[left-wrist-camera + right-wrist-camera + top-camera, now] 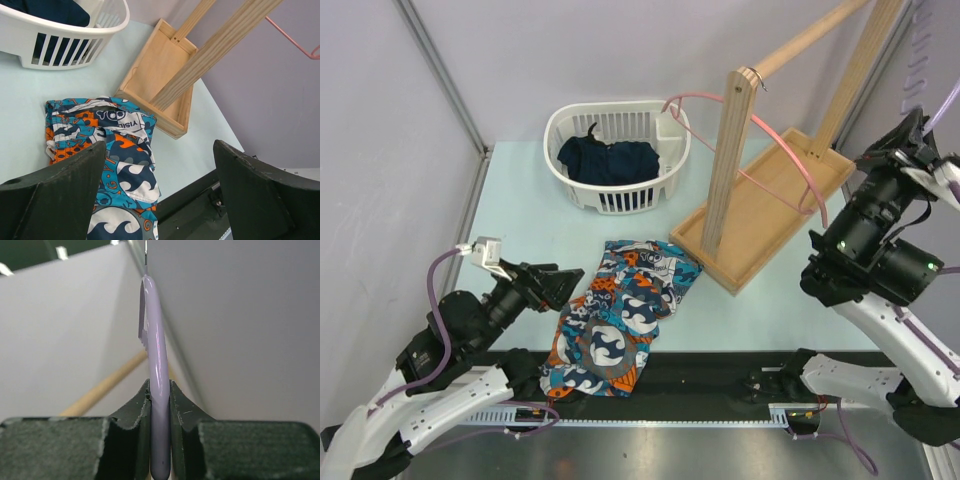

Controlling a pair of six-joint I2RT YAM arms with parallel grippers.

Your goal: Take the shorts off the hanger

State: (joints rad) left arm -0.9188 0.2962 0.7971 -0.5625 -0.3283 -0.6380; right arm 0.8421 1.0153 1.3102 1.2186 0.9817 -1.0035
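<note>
The shorts (620, 315), printed in teal, orange, white and navy, lie crumpled and flat on the pale table, reaching from near the wooden rack's base down to the front strip. No hanger is in them. In the left wrist view the shorts (112, 150) lie below and to the left of my open left gripper (159, 150), which hovers above them with nothing between its fingers. My left gripper (555, 283) sits just left of the cloth. My right gripper (912, 128) is raised at the far right, shut on the lavender hanger (155, 340), whose thin bar (947, 103) sticks up from the jaws.
A white laundry basket (582, 190) at the back holds a dark navy garment (610, 160). A wooden rack (730, 170) with a tray base (770, 215) stands right of centre, and a pink hanger (790, 150) hangs on it. A black strip (720, 370) runs along the front edge.
</note>
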